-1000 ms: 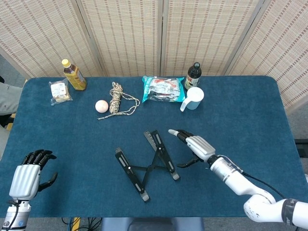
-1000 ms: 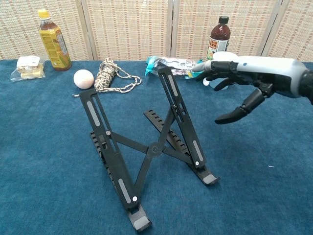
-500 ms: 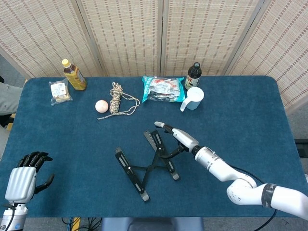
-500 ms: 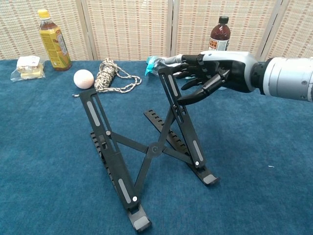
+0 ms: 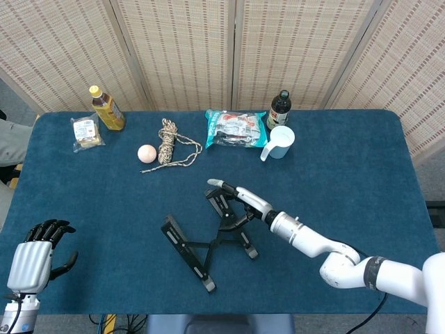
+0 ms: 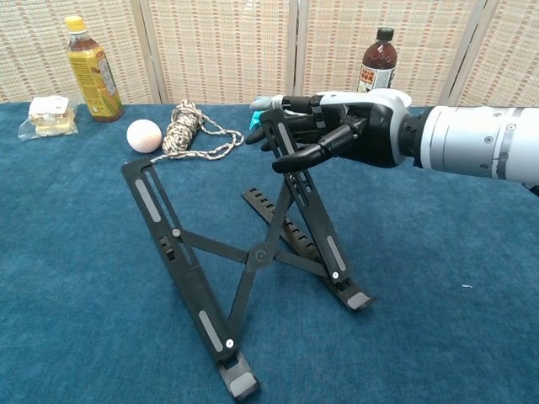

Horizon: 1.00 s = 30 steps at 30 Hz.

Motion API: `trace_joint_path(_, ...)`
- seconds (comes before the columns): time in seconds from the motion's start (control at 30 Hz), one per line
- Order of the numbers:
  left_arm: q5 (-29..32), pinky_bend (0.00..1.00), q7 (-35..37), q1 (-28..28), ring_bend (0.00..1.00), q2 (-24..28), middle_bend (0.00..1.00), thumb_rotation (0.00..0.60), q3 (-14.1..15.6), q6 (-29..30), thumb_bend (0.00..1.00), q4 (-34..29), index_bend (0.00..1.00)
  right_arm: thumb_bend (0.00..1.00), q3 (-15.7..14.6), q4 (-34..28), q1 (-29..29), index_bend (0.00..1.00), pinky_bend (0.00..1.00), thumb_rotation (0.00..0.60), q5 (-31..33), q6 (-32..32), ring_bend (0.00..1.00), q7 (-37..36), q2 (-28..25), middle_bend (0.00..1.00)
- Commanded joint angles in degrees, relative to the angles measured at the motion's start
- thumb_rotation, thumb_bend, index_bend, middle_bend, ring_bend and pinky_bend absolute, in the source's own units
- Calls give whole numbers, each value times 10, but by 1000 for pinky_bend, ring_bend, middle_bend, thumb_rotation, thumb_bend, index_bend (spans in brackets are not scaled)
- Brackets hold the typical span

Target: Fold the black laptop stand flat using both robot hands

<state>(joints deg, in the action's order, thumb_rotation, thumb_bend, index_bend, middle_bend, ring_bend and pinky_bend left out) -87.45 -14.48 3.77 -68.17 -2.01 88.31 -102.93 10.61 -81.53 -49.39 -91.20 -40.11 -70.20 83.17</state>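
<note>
The black laptop stand [image 5: 208, 240] [image 6: 253, 252] stands unfolded on the blue table, two rails joined by a crossed brace. My right hand [image 5: 240, 202] [image 6: 345, 135] holds the top of the stand's right rail [image 6: 310, 215]: fingers reach behind it, and the thumb crosses in front. The left rail [image 6: 164, 240] leans free, untouched. My left hand [image 5: 31, 261] hangs at the table's near left corner, far from the stand, holding nothing; the chest view does not show it.
Along the far edge sit a yellow bottle [image 5: 106, 108], a snack pack [image 5: 86, 132], a pale ball [image 5: 147, 154], a rope bundle [image 5: 169, 145], a plastic bag [image 5: 236, 129], a dark bottle [image 5: 279, 110] and a white cup [image 5: 281, 142].
My right hand moved left from beside the stand onto the top of the right rail and closed around it. The stand shifted slightly left. The left hand stayed at the same height.
</note>
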Motion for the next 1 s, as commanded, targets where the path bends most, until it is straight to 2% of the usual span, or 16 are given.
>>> trace_joint_path(0.03, 0, 165, 1, 0, 174, -1, 252, 600, 0, -1, 251, 1, 340, 0, -31, 5, -4, 129, 299, 600, -44, -51, 233, -71, -13, 313)
trace_joint_path(0.1, 0, 166, 2, 1, 174, -1, 252, 600, -1, -1, 251, 2, 340, 0, -45, 1, -2, 138, 340, 600, -61, -78, 271, -101, -26, 330)
trace_joint_path(0.23, -2, 164, 3, 3, 174, -2, 252, 600, -1, -4, 251, 3, 340, 0, -75, -10, 7, 139, 357, 600, -97, -133, 273, -135, -56, 332)
trace_joint_path(0.6, -2, 165, -4, 11, 174, -6, 252, 600, -3, -15, 251, 0, 340, 0, -168, -56, 53, 139, 362, 600, -163, -256, 273, -137, -139, 324)
trace_joint_path(0.8, -2, 165, -5, 15, 174, -8, 252, 600, -4, -20, 251, 0, 340, 0, -199, -76, 71, 139, 362, 600, -177, -296, 281, -126, -162, 314)
trace_joint_path(1.0, -1, 165, -1, 16, 174, -9, 252, 600, -4, -20, 251, 3, 340, 0, -213, -92, 75, 139, 362, 600, -174, -301, 284, -111, -166, 306)
